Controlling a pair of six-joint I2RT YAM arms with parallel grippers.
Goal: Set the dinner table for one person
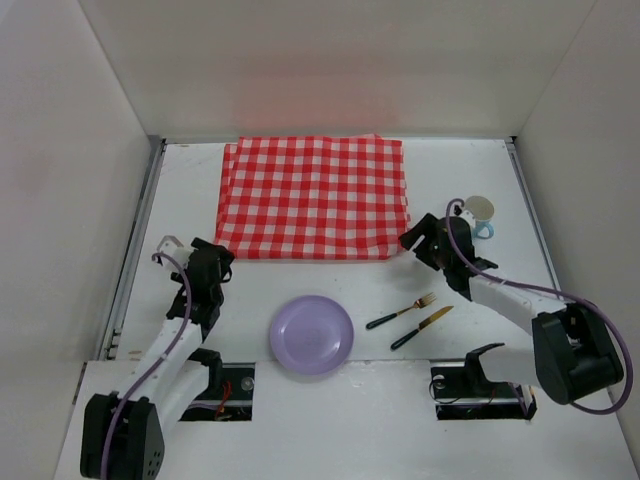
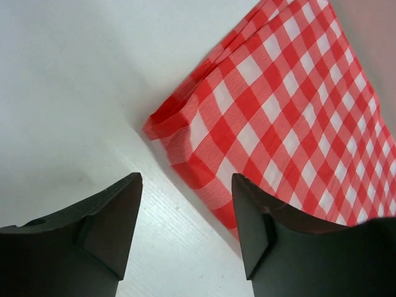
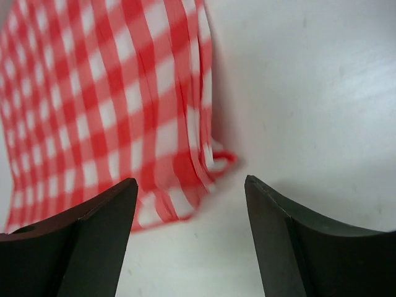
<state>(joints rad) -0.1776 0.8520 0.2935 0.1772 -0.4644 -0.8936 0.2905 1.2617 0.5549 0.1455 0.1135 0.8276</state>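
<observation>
Spanning the whole working area, the large matte white rectangular tabletop (image 1: 190,190) carries everything and lies directly in front of both arm bases.

- Far half: folded red-and-white checked fabric cloth (image 1: 313,197), lying flat in several stacked layers, with edges showing at both near corners.
- Near centre: round lilac plastic plate (image 1: 311,334), nothing on it.
- Just right of the plate: gold fork with a black handle (image 1: 401,312) and gold knife with a black handle (image 1: 421,327), lying side by side on a slant, apart from the plate.
- Right of the cloth: white ceramic mug with a blue handle (image 1: 479,213), upright. Cannot tell what is inside, if anything.

Left arm (image 1: 205,275) sits at the cloth's near-left corner and right arm (image 1: 445,250) at its near-right corner. The left jaws are part open and the right jaws are open, with nothing between either pair. In each wrist view the cloth corner (image 2: 185,124) (image 3: 210,164) lies just ahead of the gap, not yet touched.

Judged step: laying out the cloth, first in the setting. Plate, cutlery and mug are not yet arranged.

The next move calls for both jaws to drop onto their corners and pinch only the layers meant to lift. The pinches should be matched so the cloth comes up evenly. The right arm is near the mug, so there is a risk of knocking it.
</observation>
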